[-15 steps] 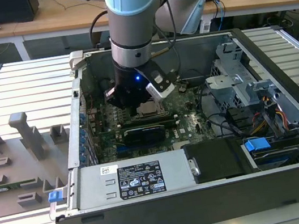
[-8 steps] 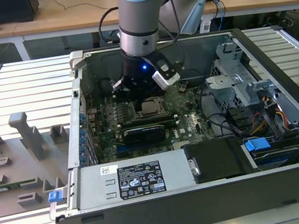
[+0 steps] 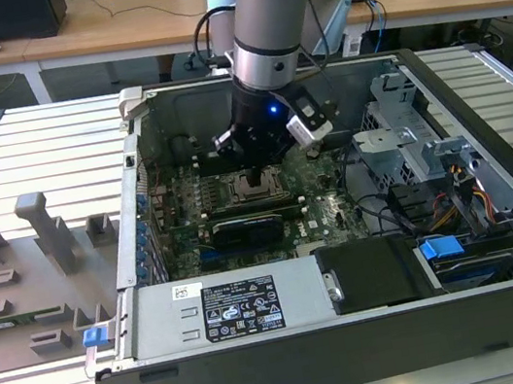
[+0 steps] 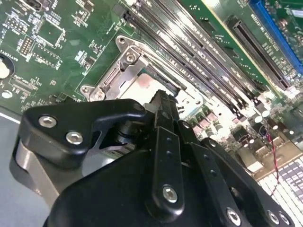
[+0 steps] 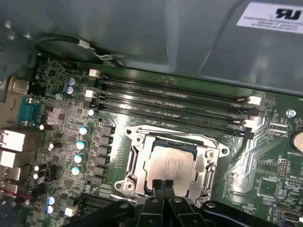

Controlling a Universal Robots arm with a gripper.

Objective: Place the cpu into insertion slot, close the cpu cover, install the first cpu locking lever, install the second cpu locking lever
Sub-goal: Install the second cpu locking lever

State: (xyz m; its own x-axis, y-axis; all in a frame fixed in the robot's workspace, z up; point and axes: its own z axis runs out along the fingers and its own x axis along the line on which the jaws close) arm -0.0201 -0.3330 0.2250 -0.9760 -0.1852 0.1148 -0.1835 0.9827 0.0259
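Observation:
The cpu [image 5: 171, 162], a square chip with a silvery top, lies flat in the insertion slot [image 5: 134, 181] on the green motherboard. Around it lies the cpu cover [image 5: 211, 157], a metal frame whose window shows the chip. My gripper [image 5: 164, 182] stands over the chip's edge, fingertips pressed together and resting on or just above it; I cannot tell if they touch. In the exterior view the gripper [image 3: 256, 174] reaches down into the open computer case onto the slot [image 3: 237, 195]. In the second wrist view the gripper [image 4: 163, 98] hides part of the cpu [image 4: 142, 86] and cover [image 4: 111, 78].
Long memory slots [image 5: 170, 99] run close beside the socket. A black expansion card [image 3: 253, 227] lies just in front of it, and the power supply [image 3: 227, 310] beyond that. Drive cage [image 3: 406, 142] and cables [image 3: 446, 205] stand at the exterior view's right. Grey fixtures [image 3: 41, 258] sit outside the case.

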